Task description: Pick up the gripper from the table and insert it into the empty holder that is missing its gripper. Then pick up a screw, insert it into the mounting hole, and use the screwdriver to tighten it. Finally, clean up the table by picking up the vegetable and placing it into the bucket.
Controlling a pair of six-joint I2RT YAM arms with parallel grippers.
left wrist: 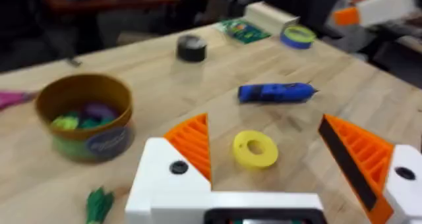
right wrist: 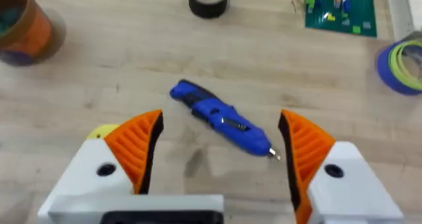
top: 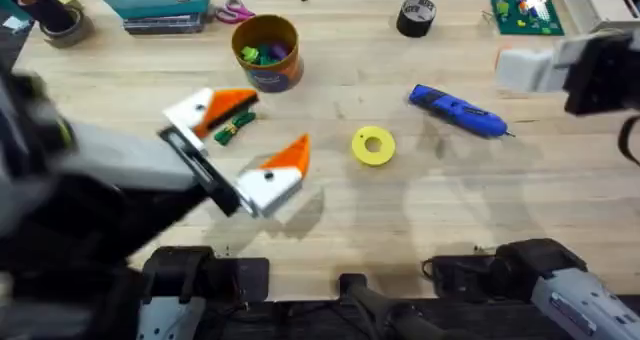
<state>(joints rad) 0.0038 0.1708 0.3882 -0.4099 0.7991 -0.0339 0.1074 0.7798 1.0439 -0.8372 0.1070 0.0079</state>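
Left gripper point(top: 275, 122) is spread wide, nothing between the pads. Vegetable point(top: 235, 130) lies flat on the table just beside the far finger's orange wedge; touching or not, can't tell.

My read: it's tiny, very light and probably soft. It will squash or skate before it resists. Go low, pinch across the middle of the bundle, not the leaf ends.

On the overhead, bucket point(top: 267, 52) sits at 1 o'clock from it, near, with toys already inside. Yellow ring point(top: 373, 146) is at 3 o'clock, and the screwdriver point(top: 458, 112) farther out at 3 o'clock.

Right gripper point(right wrist: 221, 118) is also spread, hovering over the screwdriver point(right wrist: 221, 118).

Hard to read:
- The left wrist view cuts the vegetable point(left wrist: 99, 204) off at the frame edge.
- The left arm blurs out over the near left of the table.
- You can't tell whether a screw is seated.
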